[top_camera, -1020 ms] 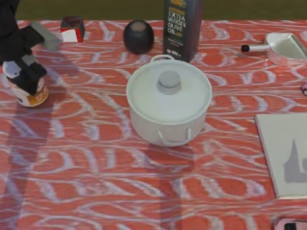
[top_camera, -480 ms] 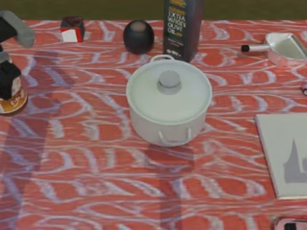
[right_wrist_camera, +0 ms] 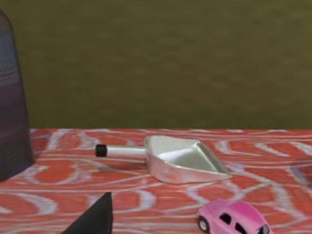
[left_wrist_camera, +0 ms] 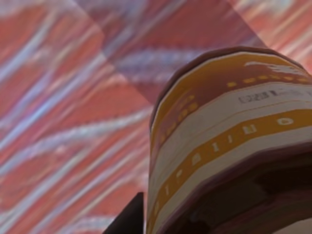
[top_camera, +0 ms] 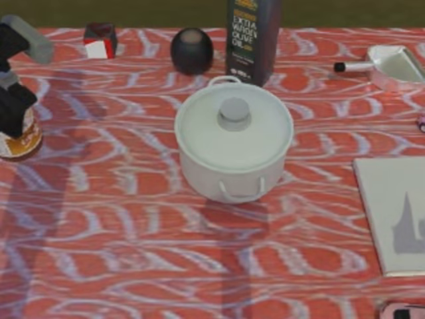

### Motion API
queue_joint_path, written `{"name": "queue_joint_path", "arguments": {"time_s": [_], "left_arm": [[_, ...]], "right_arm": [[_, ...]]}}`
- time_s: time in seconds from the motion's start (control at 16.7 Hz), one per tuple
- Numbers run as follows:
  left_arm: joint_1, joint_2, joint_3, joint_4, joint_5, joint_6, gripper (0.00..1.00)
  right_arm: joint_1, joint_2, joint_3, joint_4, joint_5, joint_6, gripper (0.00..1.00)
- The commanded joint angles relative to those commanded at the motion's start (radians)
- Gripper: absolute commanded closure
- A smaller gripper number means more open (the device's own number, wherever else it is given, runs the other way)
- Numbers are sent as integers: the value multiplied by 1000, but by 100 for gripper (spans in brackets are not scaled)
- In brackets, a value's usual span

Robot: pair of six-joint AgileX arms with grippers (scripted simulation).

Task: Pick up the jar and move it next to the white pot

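We see left gripper (top_camera: pixel 14 109) clamped on jar (top_camera: pixel 20 141) at table's (top_camera: pixel 133 266) far left edge, well apart from white pot (top_camera: pixel 233 147); right gripper barely seen.

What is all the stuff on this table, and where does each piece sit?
jar: one, yellow-orange and white label, top view's far left edge, under the left end effector
white pot: one, white with grey knob, centre
black vase: one, black, back, left of the bottle
olive oil bottle: one, dark, back centre
cube: one, red and white, back left
metal scoop: one, silver with black-tipped handle, back right
toy car: one, pink, right edge
board: one, pale grey, right side
tablecloth: one, red with white swirls
left end effector: one, black, over the jar
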Motion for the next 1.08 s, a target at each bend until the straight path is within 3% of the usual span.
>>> {"name": "queue_joint_path", "arguments": {"time_s": [0.24, 0.72, 0.9, 1.08], "left_arm": [[-64, 58, 35, 11, -3, -234, 100], [-225, 174, 103, 66, -8, -892, 100], [-263, 195, 115, 85, -9, -1020, 100], [-274, 201, 119, 90, -9, -1051, 100]], "right_arm": [[0, 0, 0, 0, 0, 0, 0], [0, 0, 0, 0, 0, 0, 0], [0, 0, 0, 0, 0, 0, 0], [0, 0, 0, 0, 0, 0, 0]]}}
